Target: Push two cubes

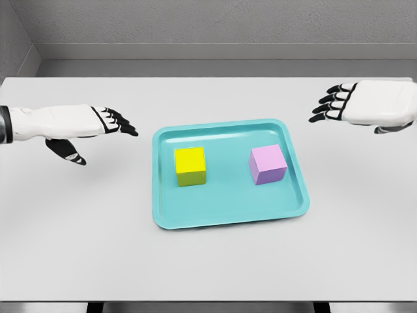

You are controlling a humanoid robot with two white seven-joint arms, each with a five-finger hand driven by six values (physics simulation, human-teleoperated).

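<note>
A yellow cube (189,166) sits left of centre in a teal tray (228,210), and a pink cube (268,164) sits to its right in the same tray, a gap between them. My left hand (117,122) hovers left of the tray, fingers stretched out toward it, holding nothing. My right hand (333,103) hovers above and to the right of the tray's far right corner, its fingers relaxed and slightly curled, empty. Neither hand touches a cube or the tray.
The tray lies in the middle of a white table (78,248). A grey wall (215,29) rises behind the table's far edge.
</note>
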